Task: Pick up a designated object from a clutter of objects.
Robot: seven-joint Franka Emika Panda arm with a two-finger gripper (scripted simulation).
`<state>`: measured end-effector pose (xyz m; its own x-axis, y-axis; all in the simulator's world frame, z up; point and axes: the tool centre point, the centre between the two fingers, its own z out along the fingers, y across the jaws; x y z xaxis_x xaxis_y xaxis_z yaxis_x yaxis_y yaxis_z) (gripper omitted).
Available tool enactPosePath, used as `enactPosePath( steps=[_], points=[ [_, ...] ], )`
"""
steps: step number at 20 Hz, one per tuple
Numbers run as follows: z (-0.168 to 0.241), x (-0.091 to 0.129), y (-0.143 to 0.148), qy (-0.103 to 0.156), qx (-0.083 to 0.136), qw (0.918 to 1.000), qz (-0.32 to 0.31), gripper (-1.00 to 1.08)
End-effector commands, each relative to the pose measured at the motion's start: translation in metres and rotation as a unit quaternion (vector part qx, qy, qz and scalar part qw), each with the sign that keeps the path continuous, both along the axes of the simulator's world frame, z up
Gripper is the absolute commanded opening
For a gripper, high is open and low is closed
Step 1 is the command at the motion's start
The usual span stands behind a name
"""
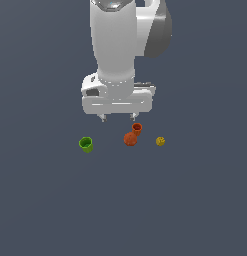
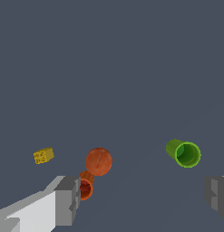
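The green cup (image 1: 86, 144) stands on the grey floor at the exterior view's left; it also shows in the wrist view (image 2: 183, 153), its hollow turned to the camera. The orange-red cup (image 1: 137, 129), the orange-red round lump (image 1: 130, 139) and the small yellow lump (image 1: 160, 141) lie to its right. They show in the wrist view too: cup (image 2: 85, 186), round lump (image 2: 99, 161), yellow lump (image 2: 43, 155). My gripper (image 1: 118, 117) hangs open and empty above the floor, behind the objects and between the green cup and the orange-red cup. Its fingers (image 2: 68, 200) stand wide apart.
Plain dark grey floor (image 1: 123, 210) all around. The white arm body (image 1: 117, 50) rises above the gripper.
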<state>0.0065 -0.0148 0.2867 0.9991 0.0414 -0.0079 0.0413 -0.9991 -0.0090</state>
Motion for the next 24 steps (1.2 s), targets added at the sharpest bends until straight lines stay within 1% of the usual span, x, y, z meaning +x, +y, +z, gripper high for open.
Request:
enactPosePath(
  steps=[1, 7, 13, 19, 24],
  points=[
    [-0.007, 0.001, -0.007, 0.001, -0.003, 0.9998, 0.017, 1.0],
    [-0.03, 0.001, -0.03, 0.003, -0.011, 0.9971, 0.075, 1.0],
    [-0.055, 0.0, -0.056, 0.006, -0.017, 0.9897, 0.142, 1.0],
    [-0.081, -0.004, -0.08, 0.01, -0.02, 0.9777, 0.209, 1.0],
    [-0.101, -0.008, -0.098, 0.012, -0.02, 0.9639, 0.265, 1.0]
  ],
)
